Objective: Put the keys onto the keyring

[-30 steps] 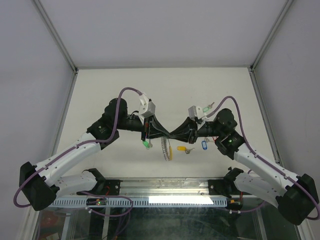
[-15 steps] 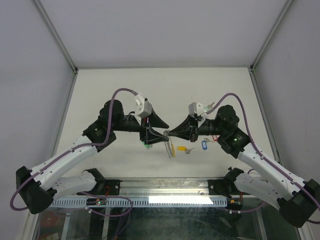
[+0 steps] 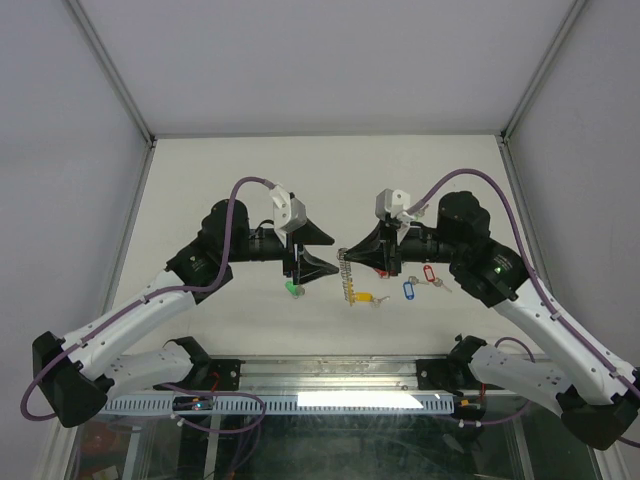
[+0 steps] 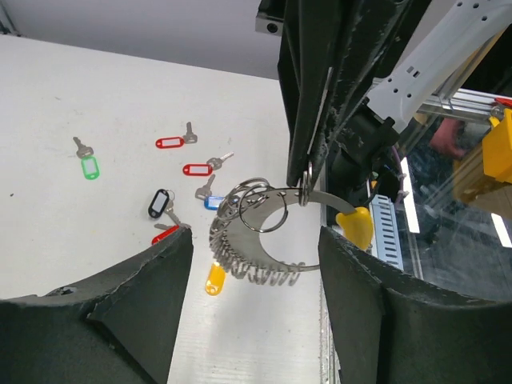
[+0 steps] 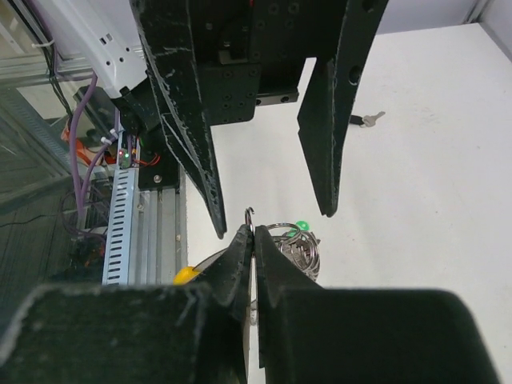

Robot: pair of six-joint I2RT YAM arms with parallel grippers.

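One keyring (image 3: 347, 278) pinched aloft
The right gripper (image 3: 343, 254) clamps its end so it hangs clear of the table (image 3: 250, 180); the left gripper (image 3: 322, 252) faces it, fingers wide and empty; keys (image 4: 196, 169) lie below.

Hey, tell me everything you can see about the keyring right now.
The keyring is a silvery curved metal band lined with many small wire loops, coil-like, with a yellow piece at one end. It hangs tilted above the white table, pinched at its upper end by the shut right tool. The left tool is open, its fingers either side of the ring without touching it.
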